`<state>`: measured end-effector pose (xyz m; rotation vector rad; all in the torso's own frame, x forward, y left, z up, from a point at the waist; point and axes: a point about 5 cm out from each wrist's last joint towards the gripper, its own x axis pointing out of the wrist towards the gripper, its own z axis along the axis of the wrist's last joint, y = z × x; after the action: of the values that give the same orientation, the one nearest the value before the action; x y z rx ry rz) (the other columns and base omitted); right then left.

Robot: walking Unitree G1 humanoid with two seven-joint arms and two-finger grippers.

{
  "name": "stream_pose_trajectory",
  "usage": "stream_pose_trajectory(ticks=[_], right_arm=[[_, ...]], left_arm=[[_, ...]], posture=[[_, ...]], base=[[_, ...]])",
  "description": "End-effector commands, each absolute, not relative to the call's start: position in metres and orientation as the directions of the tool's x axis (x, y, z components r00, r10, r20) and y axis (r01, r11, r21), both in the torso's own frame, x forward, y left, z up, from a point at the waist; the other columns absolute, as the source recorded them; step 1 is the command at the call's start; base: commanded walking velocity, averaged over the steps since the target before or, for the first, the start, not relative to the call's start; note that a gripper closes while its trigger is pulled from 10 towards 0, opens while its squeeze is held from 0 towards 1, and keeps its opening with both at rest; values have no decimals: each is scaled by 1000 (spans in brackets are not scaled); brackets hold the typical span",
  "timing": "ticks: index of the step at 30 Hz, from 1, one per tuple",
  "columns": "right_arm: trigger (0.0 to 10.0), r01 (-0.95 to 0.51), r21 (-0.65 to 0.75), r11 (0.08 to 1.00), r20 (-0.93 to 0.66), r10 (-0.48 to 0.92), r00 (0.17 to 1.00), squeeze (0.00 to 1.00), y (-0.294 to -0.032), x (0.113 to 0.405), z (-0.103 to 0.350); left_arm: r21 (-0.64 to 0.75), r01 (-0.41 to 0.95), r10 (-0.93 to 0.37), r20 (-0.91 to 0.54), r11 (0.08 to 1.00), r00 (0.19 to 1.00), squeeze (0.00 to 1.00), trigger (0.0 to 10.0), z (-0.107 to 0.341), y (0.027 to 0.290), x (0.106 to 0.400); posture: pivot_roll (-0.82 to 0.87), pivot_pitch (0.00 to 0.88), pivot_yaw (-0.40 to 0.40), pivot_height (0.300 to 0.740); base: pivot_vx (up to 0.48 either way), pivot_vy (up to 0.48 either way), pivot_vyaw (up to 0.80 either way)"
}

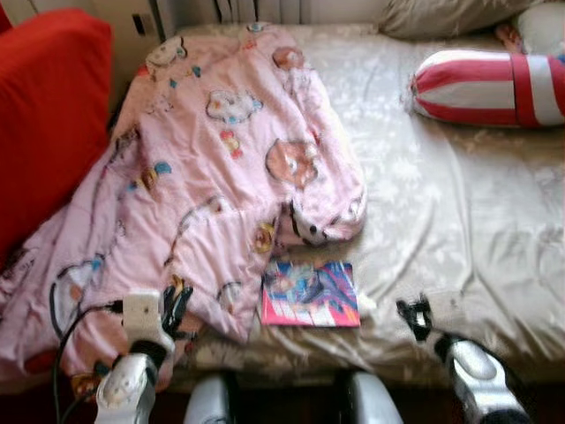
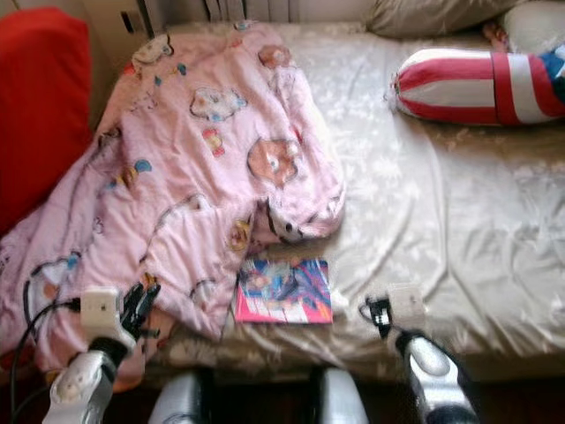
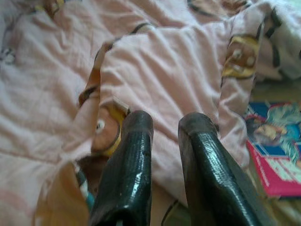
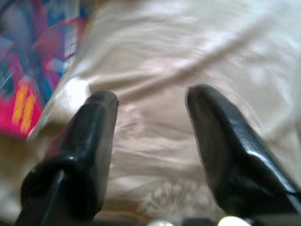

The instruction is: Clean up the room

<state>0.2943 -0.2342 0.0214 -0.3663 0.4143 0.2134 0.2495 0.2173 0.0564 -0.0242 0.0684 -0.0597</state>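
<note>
A crumpled pink cartoon-print blanket (image 1: pixel 212 168) covers the left half of the bed and hangs over its front left edge. A colourful book (image 1: pixel 310 294) with a pink lower cover lies flat on the beige sheet (image 1: pixel 441 203) just off the blanket's front corner. My left gripper (image 1: pixel 177 309) hovers over the blanket's front edge, left of the book; in the left wrist view its fingers (image 3: pixel 129 155) stand slightly open with nothing between them. My right gripper (image 1: pixel 413 318) is over bare sheet to the right of the book, open wide (image 4: pixel 150 99) and empty.
A red-and-white striped cushion (image 1: pixel 490 87) lies at the bed's back right, with a beige pillow (image 1: pixel 441 16) behind it. A red seat (image 1: pixel 44 115) stands against the bed's left side. A black cable (image 1: pixel 66 336) loops by my left wrist.
</note>
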Motion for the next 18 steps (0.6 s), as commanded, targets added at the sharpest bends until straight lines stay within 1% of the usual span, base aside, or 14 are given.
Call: stream_pose_trajectory(ticks=[1, 2, 3, 5, 7, 8, 9, 10, 12, 14, 15, 16, 17, 18], right_arm=[[10000, -331, -342, 880, -493, 133, 860, 1000, -236, 288, 14], [10000, -400, -374, 836, -514, 172, 840, 878, -238, 293, 19], [10000, -446, -405, 798, -525, 196, 828, 0, -237, 296, 23], [10000, -545, -478, 689, -556, 243, 795, 0, -237, 303, 31], [10000, -614, -568, 548, -594, 243, 767, 0, -239, 309, 39], [10000, -614, -568, 548, -594, 243, 767, 0, -239, 309, 39], [10000, -628, -594, 502, -605, 236, 761, 0, -240, 310, 41], [10000, -653, -621, 433, -626, 227, 746, 0, -242, 314, 45], [10000, -664, -630, 403, -634, 227, 739, 0, -243, 316, 48], [10000, -665, -633, 397, -634, 228, 739, 0, -242, 317, 49], [10000, -677, -632, 379, -643, 231, 730, 0, -242, 317, 49], [10000, -704, -628, 330, -665, 241, 707, 0, -240, 317, 49], [10000, -704, -628, 330, -665, 241, 707, 0, -240, 317, 49], [10000, -721, -623, 303, -679, 248, 691, 0, -239, 316, 48]], left_arm=[[-29, 41, -44, -89, 999, 995, 0, 10000, 55, 223, 243], [-26, 40, -42, -95, 999, 995, 0, 10000, 57, 224, 236], [-22, 39, -41, -105, 999, 994, 0, 10000, 56, 225, 233], [-15, 29, -31, -127, 999, 991, 0, 10000, 57, 229, 225], [-6, 25, -26, -141, 1000, 990, 0, 10000, 58, 233, 219], [-6, 25, -26, -141, 1000, 990, 0, 10000, 58, 233, 219], [-3, 25, -25, -144, 1000, 989, 0, 10000, 58, 235, 217], [5, 22, -21, -152, 1000, 988, 0, 10000, 60, 237, 211], [9, 19, -17, -158, 1000, 987, 0, 10000, 61, 238, 206], [9, 18, -16, -161, 1000, 987, 0, 10000, 62, 238, 204], [10, 16, -15, -164, 1000, 986, 0, 10000, 63, 239, 201], [11, 16, -14, -170, 1000, 985, 0, 10000, 66, 239, 197], [11, 16, -14, -170, 1000, 985, 0, 10000, 66, 239, 197], [13, 17, -14, -174, 1000, 985, 0, 10000, 67, 240, 195]], posture=[[80, 331, -4, 630], [107, 352, 1, 630], [107, 352, 1, 630], [114, 364, 7, 630], [129, 377, 12, 630], [129, 377, 12, 630], [132, 380, 13, 630], [152, 393, 19, 630], [166, 401, 26, 630], [166, 401, 26, 630], [174, 405, 31, 630], [180, 409, 38, 630], [180, 409, 38, 630], [182, 410, 39, 630]], base=[[0, 0, 0], [0, 0, 0], [0, 0, 0], [0, 0, 0], [0, 0, 0], [0, 0, 0], [0, 0, 0], [0, 0, 0], [0, 0, 0], [0, 0, 0], [0, 0, 0], [0, 0, 0], [0, 0, 0], [0, 0, 0]])
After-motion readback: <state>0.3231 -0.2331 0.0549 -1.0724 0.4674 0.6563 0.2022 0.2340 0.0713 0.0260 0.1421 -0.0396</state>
